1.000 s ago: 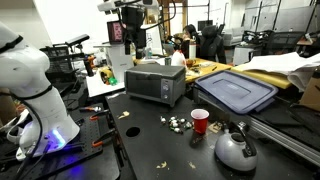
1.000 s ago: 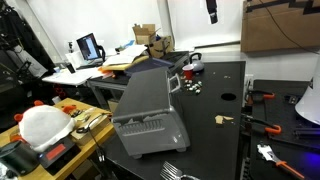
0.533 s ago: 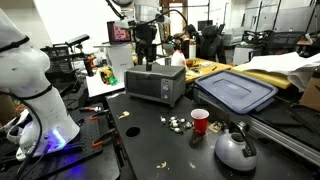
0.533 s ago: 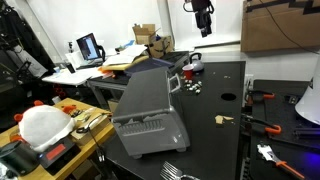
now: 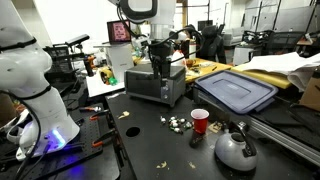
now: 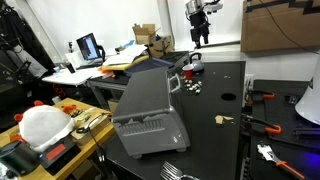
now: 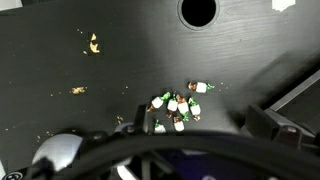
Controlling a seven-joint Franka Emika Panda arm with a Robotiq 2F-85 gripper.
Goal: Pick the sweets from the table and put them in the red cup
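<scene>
**Light, slippery sweets in a tight heap; gripper wide open and high above**

The sweets (image 7: pixel 178 108) lie in one small cluster on the table (image 7: pixel 100 120). In the wrist view they sit a little toward 4 o'clock from the middle of the picture. In an exterior view the heap (image 5: pixel 177 123) lies at 9 o'clock of the red cup (image 5: pixel 201 121), just beside it. The kettle (image 5: pixel 235 150) stands at 5 o'clock of the cup.

The gripper (image 5: pixel 157 66) hangs well above the table with its jaws spread wide and nothing between them. The other outside camera shows it (image 6: pixel 200 40) high over the black worktop, at 12 o'clock of the sweets (image 6: pixel 195 86).

I judge each sweet to be very light and small, with a smooth wrapper that may slide on the matte surface or slip from the pads. They touch one another, so a closing jaw will probably push the neighbours away. It seems best to take a piece at the edge of the heap, across its short body and not by the twisted wrapper ends. The fingers should come down almost to the table. A gentle squeeze should be enough, as the wrapper may give a little. The cup also looks light, and a bump could tip it.
</scene>
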